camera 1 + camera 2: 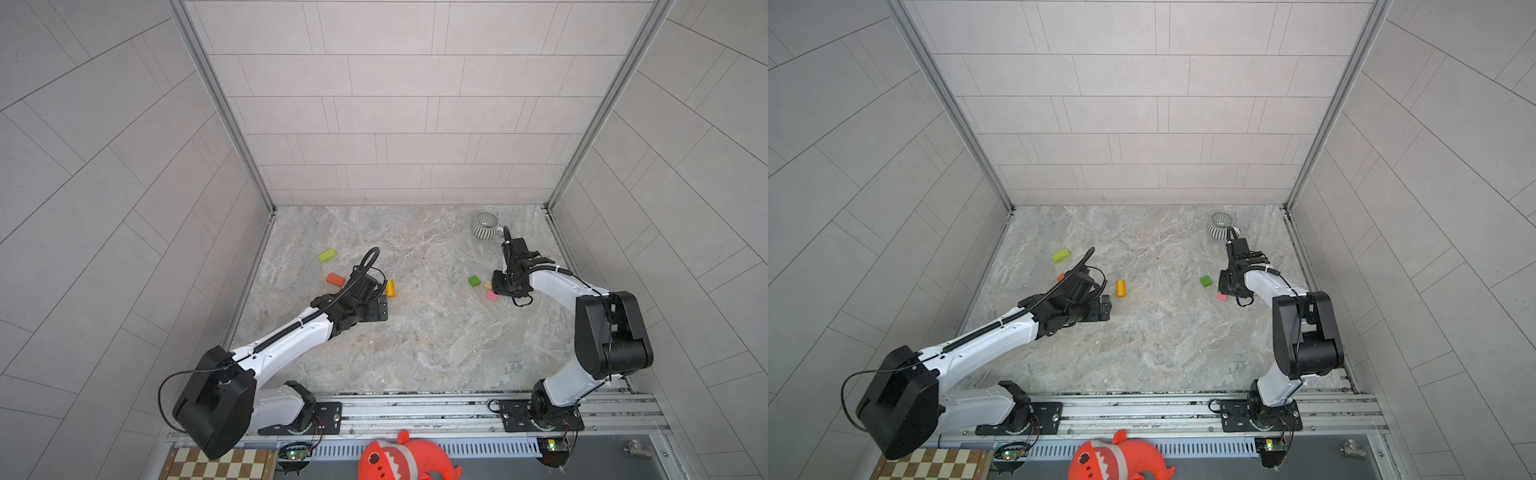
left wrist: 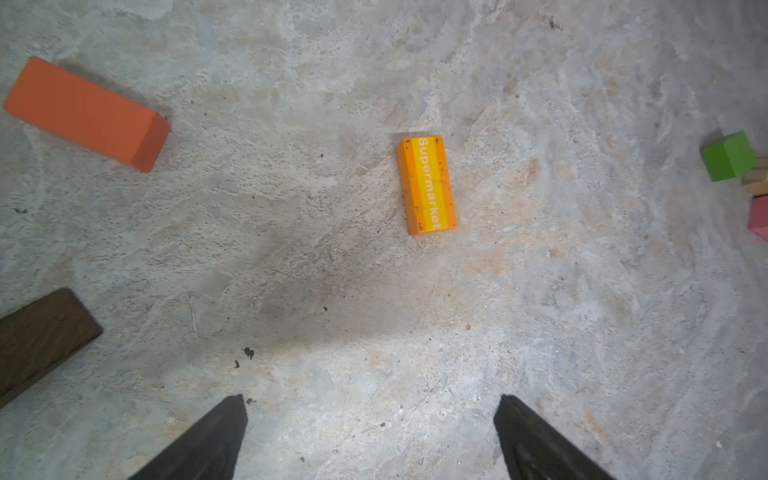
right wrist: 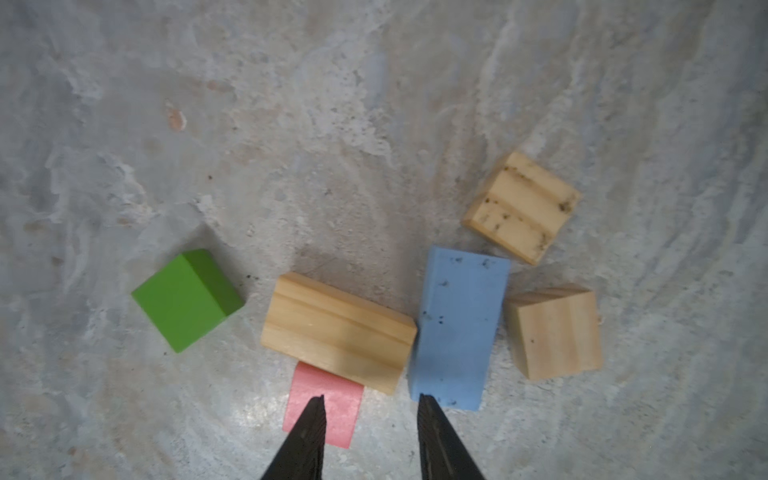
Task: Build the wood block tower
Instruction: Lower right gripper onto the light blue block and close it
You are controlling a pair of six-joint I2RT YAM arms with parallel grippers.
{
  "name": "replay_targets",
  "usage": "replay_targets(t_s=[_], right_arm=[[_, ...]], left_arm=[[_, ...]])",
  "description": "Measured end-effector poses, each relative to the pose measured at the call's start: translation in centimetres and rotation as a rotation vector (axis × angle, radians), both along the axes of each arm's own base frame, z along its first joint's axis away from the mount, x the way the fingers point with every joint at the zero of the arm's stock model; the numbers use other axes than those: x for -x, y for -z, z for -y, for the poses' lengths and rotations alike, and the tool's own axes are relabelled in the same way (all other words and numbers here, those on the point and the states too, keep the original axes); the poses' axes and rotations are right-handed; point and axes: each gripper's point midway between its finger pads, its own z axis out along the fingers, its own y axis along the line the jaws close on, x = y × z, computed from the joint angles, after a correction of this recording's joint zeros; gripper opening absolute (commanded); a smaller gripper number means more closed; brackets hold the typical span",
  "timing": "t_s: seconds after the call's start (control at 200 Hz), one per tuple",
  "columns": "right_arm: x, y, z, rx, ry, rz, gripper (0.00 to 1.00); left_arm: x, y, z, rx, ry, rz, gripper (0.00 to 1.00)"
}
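Observation:
The blocks lie apart in two groups, with none stacked. My left gripper (image 2: 370,409) hangs open and empty above the table, short of the orange lettered block (image 2: 427,185) (image 1: 390,289). An orange-red block (image 2: 87,112), a dark brown plank (image 2: 37,332) and a lime block (image 1: 327,255) lie on its side. My right gripper (image 3: 371,399) hovers with jaws apart and nothing between them. One fingertip is over the pink block (image 3: 336,386), the other at the end of the blue block (image 3: 457,328). A long tan block (image 3: 338,332), a green cube (image 3: 187,299) and two tan blocks (image 3: 555,332) (image 3: 521,205) lie close by.
A grey-and-white striped mug (image 1: 485,225) stands at the back right, just behind the right arm. Tiled walls close in the marble table (image 1: 415,353) on three sides. A red plush toy (image 1: 407,459) and a checkerboard (image 1: 216,463) lie beyond the front rail.

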Motion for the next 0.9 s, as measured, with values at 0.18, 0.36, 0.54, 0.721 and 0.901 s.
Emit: replay_targets(t_s=[0.18,0.36,0.54,0.721,0.901], right_arm=[[-0.9,-1.0,1.8,0.049,0.063,0.013,0.42],[-1.1,-0.8,3.4,0.067,0.107,-0.005,0.39],[-1.7,0.0,3.9,0.054,0.122,-0.029,0.35],[-2.0,0.8,3.7,0.044,0.117,-0.050,0.38],[-2.0,1.6,3.8,0.044,0.118,-0.068,0.39]], left_arm=[[-0.1,1.4,0.7,0.019,0.019,-0.019,1.00],[-0.1,2.6,0.4,-0.014,0.007,-0.044,1.00],[-0.2,2.7,-0.6,-0.057,-0.028,-0.037,1.00],[-0.1,3.0,-0.9,-0.076,-0.034,-0.045,1.00],[0.0,3.2,-1.0,-0.081,-0.033,-0.052,1.00]])
